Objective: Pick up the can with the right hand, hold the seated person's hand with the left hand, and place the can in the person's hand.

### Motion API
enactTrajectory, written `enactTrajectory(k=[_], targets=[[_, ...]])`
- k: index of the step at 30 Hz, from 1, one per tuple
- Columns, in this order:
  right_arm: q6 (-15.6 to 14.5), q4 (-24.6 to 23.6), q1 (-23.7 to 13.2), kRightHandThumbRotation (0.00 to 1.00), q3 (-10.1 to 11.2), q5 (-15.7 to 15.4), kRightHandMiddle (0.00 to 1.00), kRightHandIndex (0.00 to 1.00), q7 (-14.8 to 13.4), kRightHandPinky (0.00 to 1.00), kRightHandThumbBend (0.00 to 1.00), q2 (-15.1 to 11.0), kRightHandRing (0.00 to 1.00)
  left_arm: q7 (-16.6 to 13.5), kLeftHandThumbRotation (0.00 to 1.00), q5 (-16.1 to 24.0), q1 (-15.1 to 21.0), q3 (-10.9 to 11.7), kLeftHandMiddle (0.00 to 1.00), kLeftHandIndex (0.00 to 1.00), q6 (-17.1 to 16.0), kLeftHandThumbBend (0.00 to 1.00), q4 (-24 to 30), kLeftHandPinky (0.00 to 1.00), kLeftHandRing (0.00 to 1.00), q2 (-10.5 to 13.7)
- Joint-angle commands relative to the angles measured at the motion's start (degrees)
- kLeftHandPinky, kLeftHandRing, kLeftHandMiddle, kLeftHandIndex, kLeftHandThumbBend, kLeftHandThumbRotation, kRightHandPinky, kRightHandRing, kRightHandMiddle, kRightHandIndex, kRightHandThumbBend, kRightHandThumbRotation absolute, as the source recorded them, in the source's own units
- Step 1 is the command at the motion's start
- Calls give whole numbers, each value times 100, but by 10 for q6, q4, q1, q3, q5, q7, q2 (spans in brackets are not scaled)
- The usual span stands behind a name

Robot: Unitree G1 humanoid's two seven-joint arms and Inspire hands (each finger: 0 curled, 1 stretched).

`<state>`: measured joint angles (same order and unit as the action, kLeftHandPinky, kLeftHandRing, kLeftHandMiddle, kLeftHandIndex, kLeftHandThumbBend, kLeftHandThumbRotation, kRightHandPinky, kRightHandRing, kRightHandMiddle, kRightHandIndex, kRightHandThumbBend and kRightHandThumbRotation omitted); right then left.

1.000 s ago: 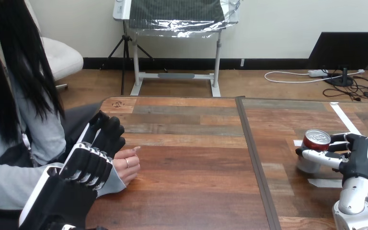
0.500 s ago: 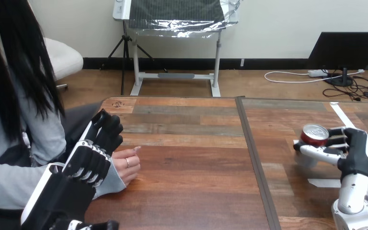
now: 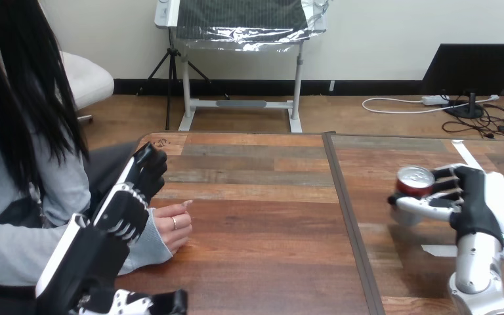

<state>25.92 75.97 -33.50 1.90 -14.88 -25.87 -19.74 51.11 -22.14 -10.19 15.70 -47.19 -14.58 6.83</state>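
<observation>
My right hand [image 3: 476, 203] is shut on the can [image 3: 412, 186], a red can with a silver top, held upright just above the right part of the table [image 3: 262, 216]. At the table's left edge lies the person's hand [image 3: 174, 226], loosely curled and resting on the wood. My left hand [image 3: 131, 197] hangs over the person's wrist and the back of that hand, with its fingers [image 3: 149, 161] stretched forward and its thumb [image 3: 161, 303] spread out low. I see no finger of it curled round the person's hand.
A dark seam [image 3: 351, 223] runs front to back where two tabletops meet, between the can and the person's hand. White tape marks [image 3: 438, 250] lie on the wood below my right hand, with another strip [image 3: 471, 163] farther back.
My right hand has lifted the can off the table and carried it a little to the left. My left hand's fingers have stayed spread over the person's hand.
</observation>
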Motion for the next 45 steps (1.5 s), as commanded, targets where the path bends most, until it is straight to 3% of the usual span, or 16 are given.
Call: enactTrajectory(k=[1,9,15,22,33,45], targets=[[40,-48,-57,0,-17,-10,45,48,-2,33,85,8,37,-38,31,32,35,-8,100,100,-11,100,-2,100,100,16],[48,-58,-59,0,-26,-17,46,48,0,34,84,17,39,-85,30,75,42,-12,100,100,-24,100,-4,100,100,30],[47,-68,-61,0,-29,-15,47,48,7,35,84,26,40,-112,26,92,48,-18,100,100,-15,100,5,100,100,46],[52,-72,-62,0,-37,-18,48,50,21,37,83,32,41,-152,24,141,62,-16,100,100,-33,100,0,100,100,69],[64,-71,-64,0,-37,-12,48,50,40,38,81,42,42,-190,23,177,80,-23,100,100,-16,100,4,100,100,105],[69,-66,-66,0,-38,-8,48,50,53,37,82,56,41,-231,21,233,114,-27,100,100,-20,100,-3,100,100,144]])
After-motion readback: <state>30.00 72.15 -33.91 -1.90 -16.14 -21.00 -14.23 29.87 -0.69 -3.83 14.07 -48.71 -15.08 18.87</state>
